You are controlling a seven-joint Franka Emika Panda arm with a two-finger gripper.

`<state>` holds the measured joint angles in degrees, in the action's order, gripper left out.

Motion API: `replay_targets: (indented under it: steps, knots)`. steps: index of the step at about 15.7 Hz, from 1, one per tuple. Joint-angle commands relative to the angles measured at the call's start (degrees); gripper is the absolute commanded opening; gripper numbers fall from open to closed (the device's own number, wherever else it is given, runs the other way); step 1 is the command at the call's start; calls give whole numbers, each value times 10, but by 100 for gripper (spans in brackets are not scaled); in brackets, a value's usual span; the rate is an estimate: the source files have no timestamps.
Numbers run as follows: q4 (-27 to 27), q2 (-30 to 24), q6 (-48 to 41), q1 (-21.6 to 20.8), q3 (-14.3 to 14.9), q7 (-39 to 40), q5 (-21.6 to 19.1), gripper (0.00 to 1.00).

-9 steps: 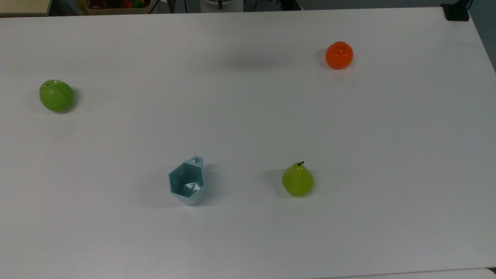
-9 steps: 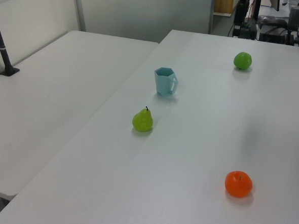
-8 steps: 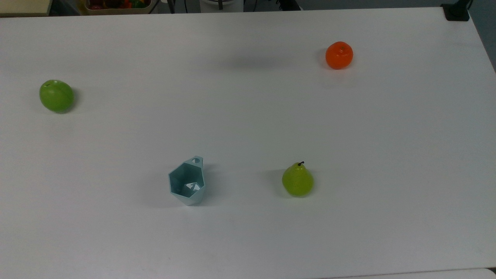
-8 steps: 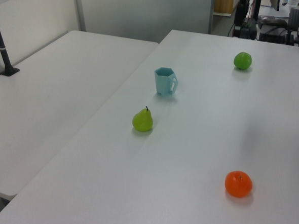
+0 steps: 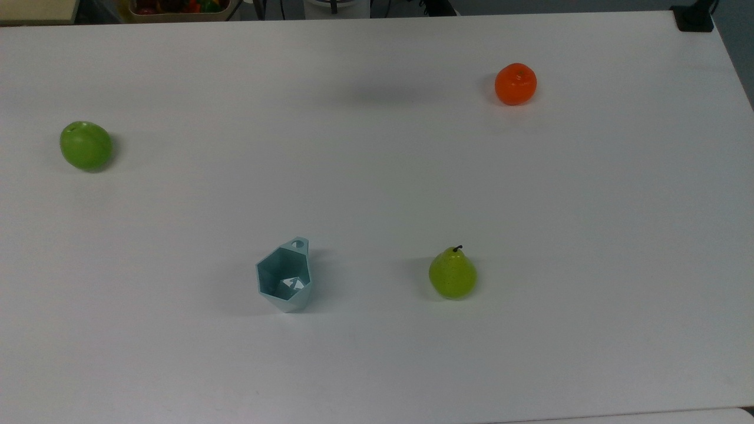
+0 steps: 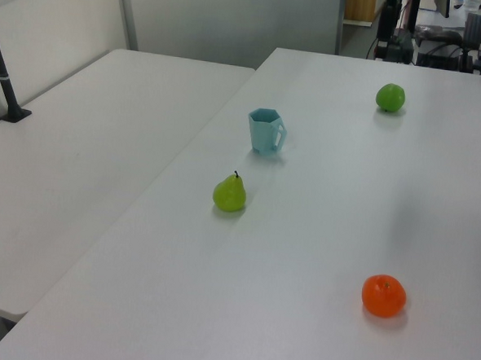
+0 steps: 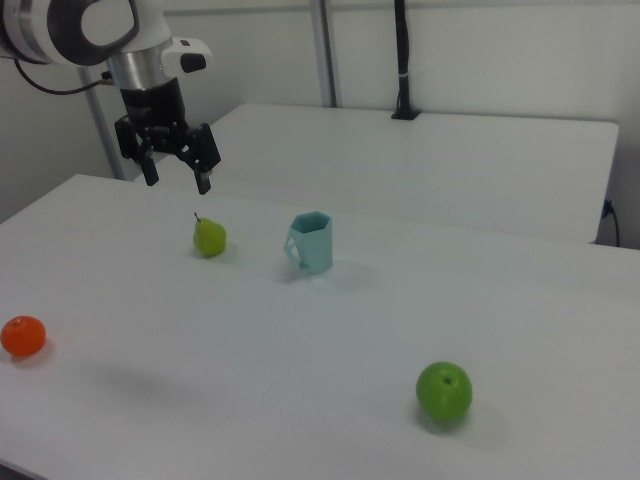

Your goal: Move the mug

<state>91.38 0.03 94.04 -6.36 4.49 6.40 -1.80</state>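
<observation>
Mug (image 5: 284,278) is being seen standing upright and untouched on the white table (image 5: 377,194), its mouth open upward and its small pierced tab handle pointing toward the far edge in the top view; in the right view the mug (image 7: 312,242) is being shown near the middle of the table with its handle turned to the right view's left, and in the left view it (image 6: 265,131) is being shown with the handle on the left view's right. A green pear (image 5: 452,274) is being seen near the mug, on the top view's right of it, with clear table between them. A green apple (image 5: 86,145) is being shown well apart toward the top view's left, and an orange (image 5: 515,83) is being shown well apart toward the top view's upper right. The gripper (image 7: 177,172) is being held high above the table in the right view, up and to the right view's left of the pear (image 7: 209,238), well apart from the mug; its two dark fingers are being kept spread wide, and nothing is being held between them.
</observation>
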Motion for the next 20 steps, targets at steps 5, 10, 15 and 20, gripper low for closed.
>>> replay_targets:
  steps: [5, 10, 15, 20]
  knots:
    - [24, -21, 15, -14, 10, 7, -11, 100]
    - [-2, 8, 17, -15, 9, 4, -13, 100]
    - [-91, 103, 22, -12, 6, -106, -9, 100]
    - [-97, 159, 108, -20, 6, -119, -8, 100]
